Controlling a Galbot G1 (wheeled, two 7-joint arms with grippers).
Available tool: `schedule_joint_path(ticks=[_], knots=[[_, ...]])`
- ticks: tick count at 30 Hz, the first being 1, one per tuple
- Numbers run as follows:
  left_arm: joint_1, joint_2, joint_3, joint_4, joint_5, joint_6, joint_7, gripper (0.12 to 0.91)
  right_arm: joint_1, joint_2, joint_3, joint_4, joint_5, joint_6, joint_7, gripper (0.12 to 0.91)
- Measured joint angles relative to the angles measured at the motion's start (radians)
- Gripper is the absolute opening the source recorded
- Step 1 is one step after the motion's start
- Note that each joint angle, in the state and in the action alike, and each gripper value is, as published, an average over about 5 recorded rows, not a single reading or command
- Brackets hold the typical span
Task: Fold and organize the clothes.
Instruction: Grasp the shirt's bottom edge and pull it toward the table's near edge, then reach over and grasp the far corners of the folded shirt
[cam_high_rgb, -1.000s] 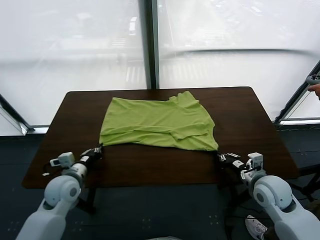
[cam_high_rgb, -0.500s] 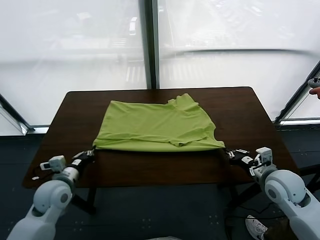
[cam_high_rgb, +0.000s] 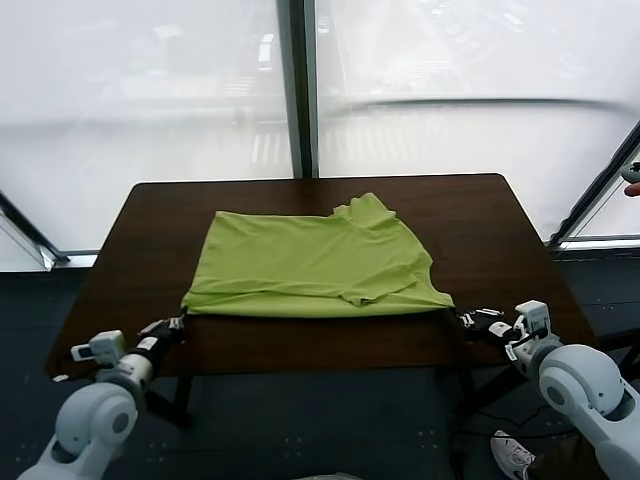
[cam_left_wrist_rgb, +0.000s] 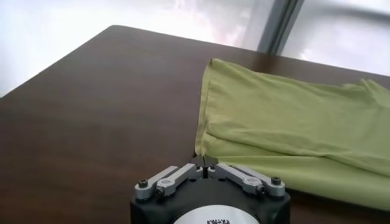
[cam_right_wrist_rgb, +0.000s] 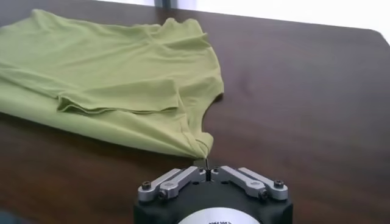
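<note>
fabric this thin and soft should weigh next to nothing, and the lime-green t-shirt (cam_high_rgb: 315, 265) looks limp enough to sag, crease and slide wherever it is not supported; it will not hold a fold line unaided, so my judgement is that the best places to take it are the corners and hemmed edges, pinched at two points and kept taut between them. it lies spread across the middle of the dark wooden table (cam_high_rgb: 480, 220), already doubled over on itself, with the ribbed neck and a sleeve bunched at the far right and the near edge pulled into a fairly straight line.

at the near left corner of the shirt, the left gripper (cam_high_rgb: 178, 322) sits low at the table surface, its fingers pressed together on a small peak of green cloth; the left wrist view shows that corner drawn to a point right between the closed tips (cam_left_wrist_rgb: 205, 163).

across at the near right corner, the right gripper (cam_high_rgb: 462, 315) mirrors it, fingers also together, with a gathered tip of fabric running into them in the right wrist view (cam_right_wrist_rgb: 206, 165). that pinch looks very slight, just a few folds of hem, so the corner could slip out if pulled hard.
</note>
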Motion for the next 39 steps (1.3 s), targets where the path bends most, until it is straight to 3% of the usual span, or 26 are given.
schedule_joint_path(ticks=[3, 9, 12, 14, 20, 23, 27, 33, 39], knots=[[0.016, -0.005, -0.004, -0.011, 0.001, 0.005, -0.003, 0.149, -0.003, 0.0, 0.004, 0.003, 0.0, 0.0, -0.002, 0.293], [0.035, -0.014, -0.007, -0.02, 0.029, 0.016, 0.001, 0.182, -0.01, -0.009, 0.011, 0.016, 0.004, -0.001, -0.004, 0.651], [0.04, -0.015, -0.01, -0.027, 0.046, 0.017, 0.005, 0.323, -0.009, -0.015, 0.017, 0.024, 0.015, -0.002, -0.004, 0.818], [0.042, -0.015, -0.012, -0.034, 0.05, 0.017, 0.004, 0.455, 0.0, -0.017, 0.022, 0.026, 0.029, -0.002, -0.003, 0.88], [0.045, -0.009, -0.018, -0.054, 0.052, 0.025, -0.002, 0.81, 0.092, 0.005, 0.01, 0.001, 0.109, 0.016, 0.003, 0.906], [0.039, -0.001, -0.025, -0.063, 0.06, 0.03, 0.002, 0.892, 0.189, 0.029, -0.019, -0.038, 0.139, 0.035, 0.001, 0.907], [0.011, 0.017, -0.033, -0.061, 0.074, 0.014, 0.029, 0.906, 0.361, 0.074, -0.088, -0.124, 0.137, 0.045, -0.01, 0.907], [-0.105, 0.074, -0.009, -0.006, 0.037, -0.031, 0.098, 0.907, 0.637, 0.166, -0.249, -0.306, 0.064, 0.025, -0.012, 0.907], [-0.302, 0.128, 0.059, 0.12, -0.027, -0.014, 0.108, 0.907, 0.862, 0.274, -0.417, -0.503, 0.002, -0.011, -0.025, 0.907]])
